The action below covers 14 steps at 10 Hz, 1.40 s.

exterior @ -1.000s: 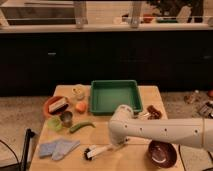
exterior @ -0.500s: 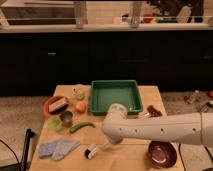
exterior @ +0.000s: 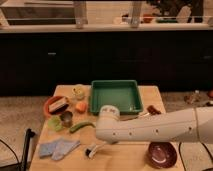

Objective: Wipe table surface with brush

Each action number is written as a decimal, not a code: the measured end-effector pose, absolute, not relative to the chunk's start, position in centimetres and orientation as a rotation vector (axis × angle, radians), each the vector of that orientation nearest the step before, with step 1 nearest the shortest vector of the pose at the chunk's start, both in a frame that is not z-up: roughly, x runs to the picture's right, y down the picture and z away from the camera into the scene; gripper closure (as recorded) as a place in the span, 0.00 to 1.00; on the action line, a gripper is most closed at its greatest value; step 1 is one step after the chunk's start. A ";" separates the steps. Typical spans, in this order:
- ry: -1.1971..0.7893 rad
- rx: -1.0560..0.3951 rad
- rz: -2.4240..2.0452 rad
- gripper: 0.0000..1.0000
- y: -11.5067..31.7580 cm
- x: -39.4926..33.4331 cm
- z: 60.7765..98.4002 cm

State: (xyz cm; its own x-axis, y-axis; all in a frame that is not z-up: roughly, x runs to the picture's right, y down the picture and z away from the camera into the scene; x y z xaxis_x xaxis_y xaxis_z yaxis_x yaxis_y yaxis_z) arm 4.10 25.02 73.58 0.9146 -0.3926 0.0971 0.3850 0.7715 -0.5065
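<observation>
The arm (exterior: 150, 129) is reaching in from the right, lying low across the front half of the table surface (exterior: 125, 157). The gripper (exterior: 106, 143) is sitting under the arm's rounded end, back from the front edge and left of centre. Its fingers are clamping shut, and the white handle of the brush (exterior: 95, 149) is running up into them, so I am reading the brush as held (the contact itself is tucked under the arm). The brush is leaning, dark head down at the tabletop, handle slanting up to the right. The pale blue cloth (exterior: 58, 148) is lying near the head on its left, the green chilli pepper (exterior: 81, 127) is lying just behind it, and the dark red bowl (exterior: 161, 153) is sitting under the forearm on the right. The green tray (exterior: 114, 82) is standing well back. Risks, as I am judging them: a stroke going left is likely to be dragging the cloth along or shoving it toward the table edge. A stroke going back is likely to be rolling the chilli into the small metal cup (exterior: 66, 118). The slim handle may be twisting in so narrow a grip once the bristles are biting. A low forearm swinging right may be clipping the bowl.
</observation>
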 end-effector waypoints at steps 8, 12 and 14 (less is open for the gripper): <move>0.152 -0.533 -0.371 1.00 23.7 8.6 75.4; 0.180 -0.522 -0.342 1.00 21.8 8.7 77.7; 0.124 -0.523 -0.364 1.00 22.1 6.1 77.9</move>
State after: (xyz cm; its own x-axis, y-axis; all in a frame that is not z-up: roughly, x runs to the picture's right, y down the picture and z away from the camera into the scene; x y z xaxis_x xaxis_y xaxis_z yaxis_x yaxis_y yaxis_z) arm 6.15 22.11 77.92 0.9285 -0.3705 -0.0233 0.3080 0.8039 -0.5089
